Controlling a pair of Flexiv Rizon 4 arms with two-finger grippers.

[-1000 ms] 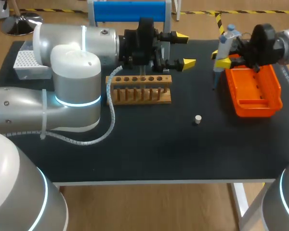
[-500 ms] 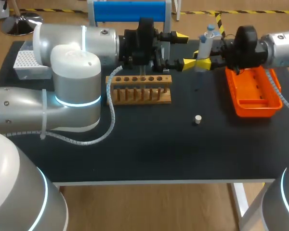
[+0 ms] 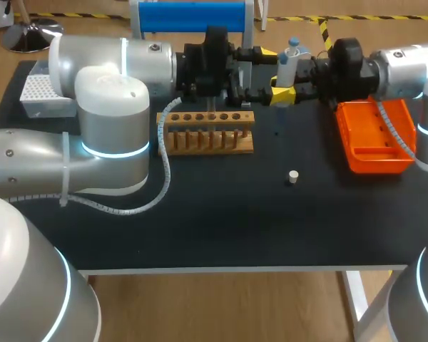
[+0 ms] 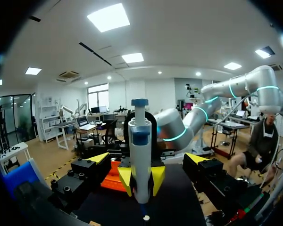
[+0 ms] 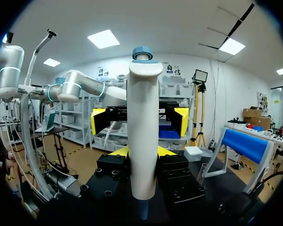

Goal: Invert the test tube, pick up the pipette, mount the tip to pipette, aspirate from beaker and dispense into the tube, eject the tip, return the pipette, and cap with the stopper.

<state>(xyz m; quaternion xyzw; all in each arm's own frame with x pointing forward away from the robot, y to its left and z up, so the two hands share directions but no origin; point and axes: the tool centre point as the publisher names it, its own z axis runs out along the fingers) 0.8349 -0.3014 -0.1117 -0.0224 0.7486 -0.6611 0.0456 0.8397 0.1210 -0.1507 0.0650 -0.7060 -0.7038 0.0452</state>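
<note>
Pipette (image 3: 289,60): upright, plunger end up, lifted off the table (image 3: 221,221) over its far middle; clamped at the lower body.
Right gripper (image 5: 142,152): both yellow tips pressed on the pipette from two sides; its arm comes in over the far end of the orange tray.
Left gripper (image 4: 147,158): fingers wide apart, one on each side of the pipette and touching neither it nor the right gripper's tips; the two grippers face each other tip to tip.
Orange tray (image 3: 374,142): right side of the table, just beside and partly under the right wrist.
Wooden rack (image 3: 208,134): a row of holes along its top; stands under the left wrist, near the pipette, toward the table's left half.
Stopper (image 3: 293,176): small, pale, alone on the dark mat, nearer the front edge than the rack, between rack and tray.
Tip box (image 3: 36,92): white, far left corner, well apart from the pipette, partly hidden by the left arm.
</note>
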